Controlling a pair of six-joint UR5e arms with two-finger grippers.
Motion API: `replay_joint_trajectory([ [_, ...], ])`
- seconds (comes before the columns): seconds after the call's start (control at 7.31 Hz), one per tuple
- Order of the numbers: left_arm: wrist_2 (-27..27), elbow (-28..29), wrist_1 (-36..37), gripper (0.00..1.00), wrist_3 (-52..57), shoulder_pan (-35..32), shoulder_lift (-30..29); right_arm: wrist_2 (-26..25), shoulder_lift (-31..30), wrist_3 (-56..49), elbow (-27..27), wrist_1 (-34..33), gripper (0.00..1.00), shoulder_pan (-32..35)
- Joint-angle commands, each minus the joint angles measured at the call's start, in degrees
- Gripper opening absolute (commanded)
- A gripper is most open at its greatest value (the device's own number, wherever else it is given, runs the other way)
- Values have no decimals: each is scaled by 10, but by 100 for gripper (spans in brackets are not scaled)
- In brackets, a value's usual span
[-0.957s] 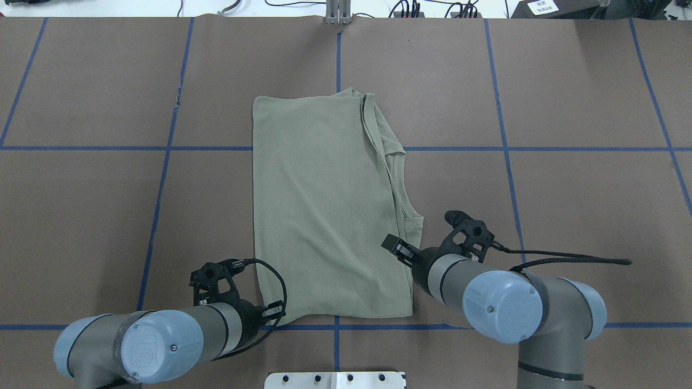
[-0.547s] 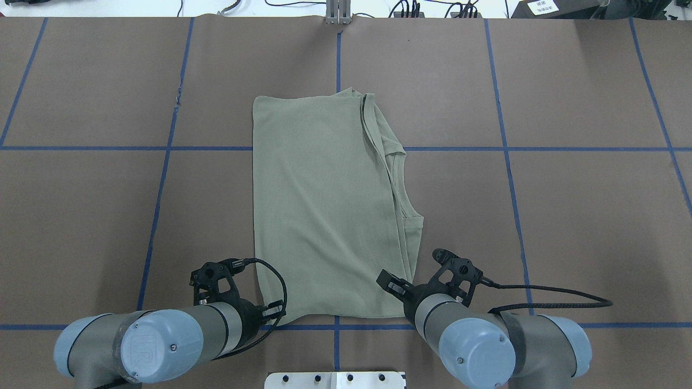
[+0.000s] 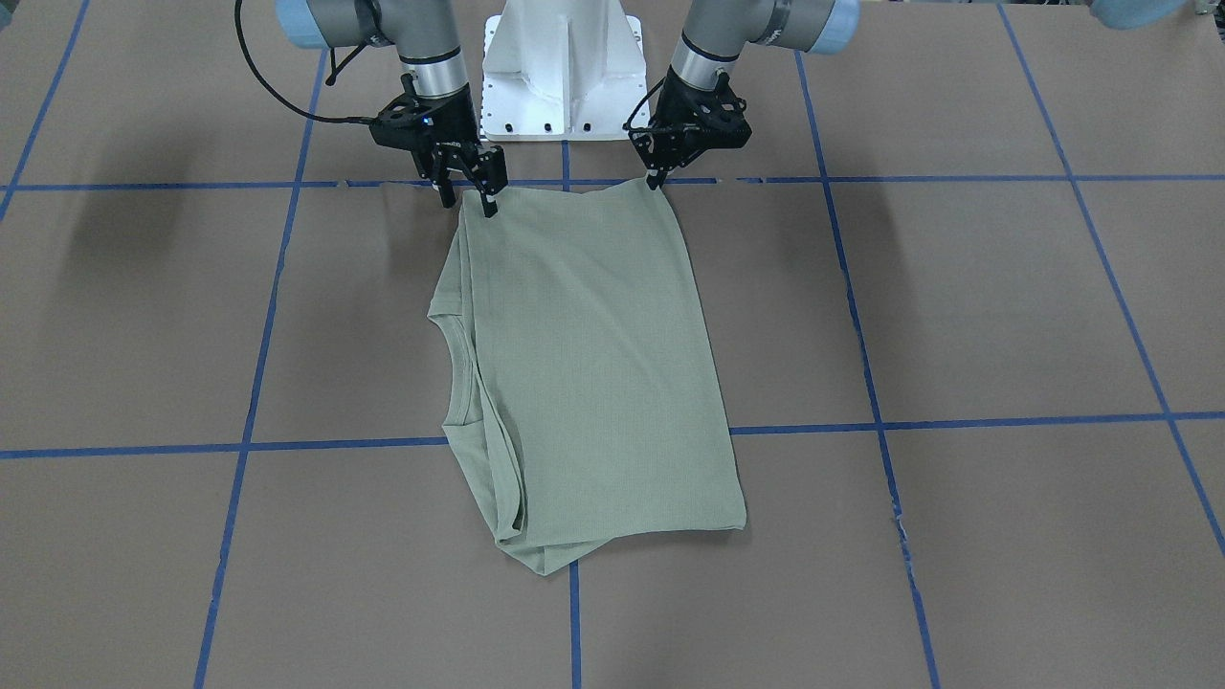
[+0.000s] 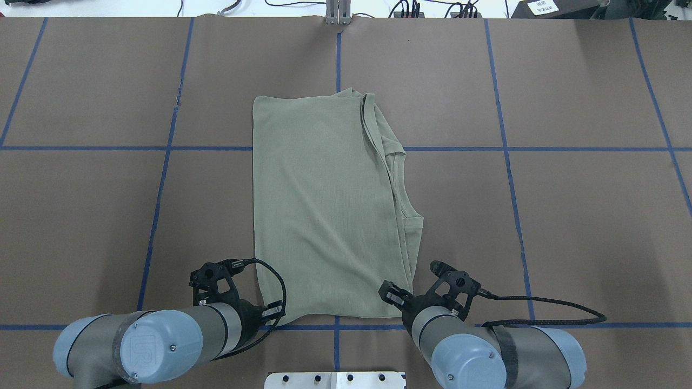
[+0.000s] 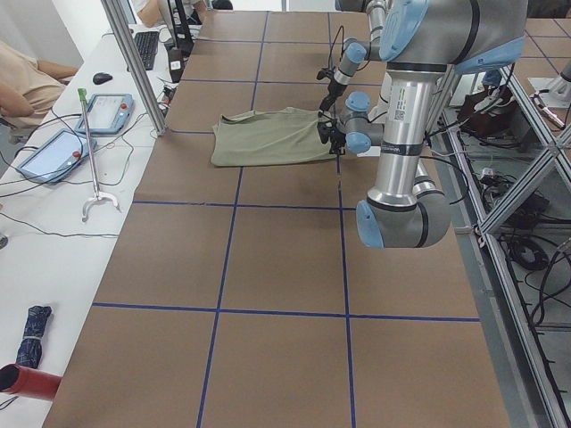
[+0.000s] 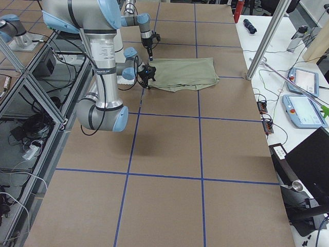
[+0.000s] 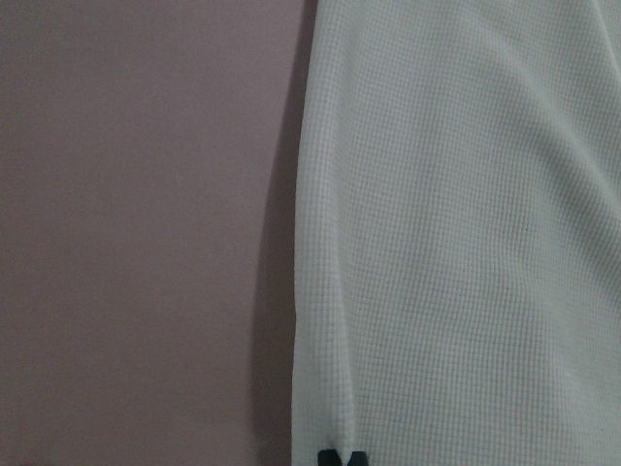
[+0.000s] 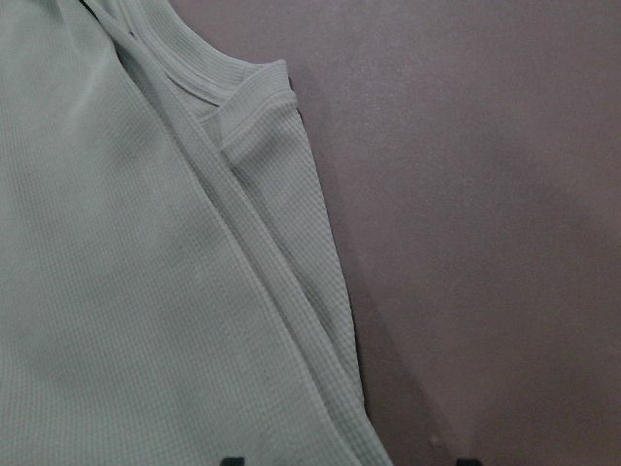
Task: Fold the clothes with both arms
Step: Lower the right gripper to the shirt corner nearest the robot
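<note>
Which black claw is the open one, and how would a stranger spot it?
Start at the brown table with blue tape lines, where a sage-green shirt lies folded. Two black grippers sit at its edge nearest the robot; the right gripper is at the corner on the side of the ribbed neckline. It stands open, while the left gripper is pinched shut on the fabric.

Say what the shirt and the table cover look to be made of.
Shirt: soft knit fabric, likely cotton or a blend, matte sage green. The wrist views show a fine waffle-like grid and ribbed edging, and it drapes in limp folds.
Table cover: looks like brown kraft-type paper, matte and flat. The blue tape lines on it show a small ragged break.
</note>
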Motion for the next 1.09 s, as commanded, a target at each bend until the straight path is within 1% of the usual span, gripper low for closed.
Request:
replay_joint_trajectory([
  [0.0, 0, -1, -1, 0, -1, 0, 0, -5, 16, 5, -6, -1, 47, 0],
  [0.41, 0, -1, -1, 0, -1, 0, 0, -6, 15, 4, -14, -2, 49, 0],
  [0.55, 0, -1, -1, 0, 0, 0, 0, -6, 16, 4, -13, -2, 44, 1],
  [0.68, 0, -1, -1, 0, 0, 0, -1, -6, 17, 4, -12, -2, 0, 3],
  [0.96, 0, -2, -1, 0, 0, 0, -2, -6, 17, 5, -8, -1, 0, 9],
])
